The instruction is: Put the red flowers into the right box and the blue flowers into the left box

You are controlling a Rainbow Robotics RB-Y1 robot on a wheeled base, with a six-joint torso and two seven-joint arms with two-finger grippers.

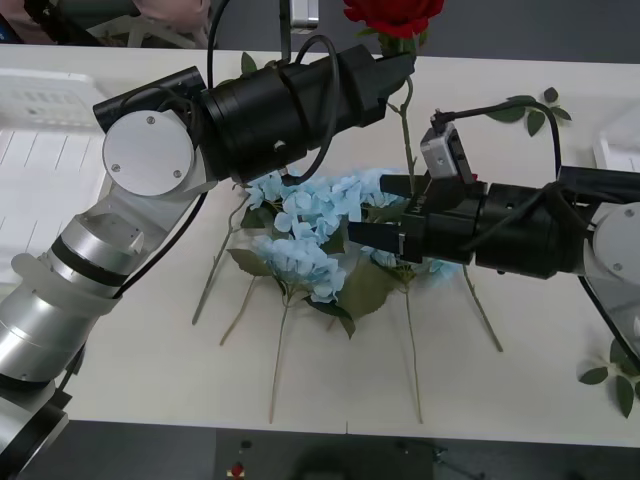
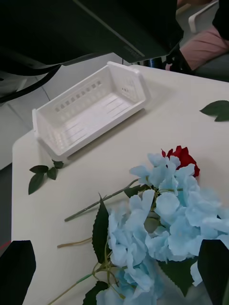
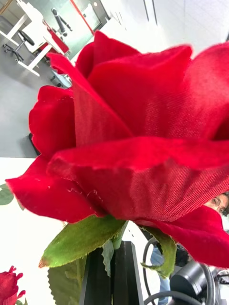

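My left gripper (image 1: 393, 70) is raised over the table's far side, shut on the stem of a red rose (image 1: 395, 14) just under its head (image 3: 129, 138); the stem (image 1: 407, 135) hangs down to my right gripper. A second red rose (image 2: 183, 157) lies against the pile of pale-blue flowers (image 1: 305, 235) in the middle of the table. My right gripper (image 1: 385, 208) hovers open at that pile's right side, its black fingers (image 2: 213, 267) either side of the blooms (image 2: 162, 224) without touching. The slotted white left box (image 1: 30, 150) stands at the left, the right box's rim (image 1: 612, 150) at the right edge.
Loose green leaf sprigs lie at the far right (image 1: 530, 110) and near right (image 1: 615, 380), and one beside the basket (image 2: 42, 174). Long stems (image 1: 280, 360) fan toward the front edge. My left arm (image 1: 150, 155) crosses above the table's left half.
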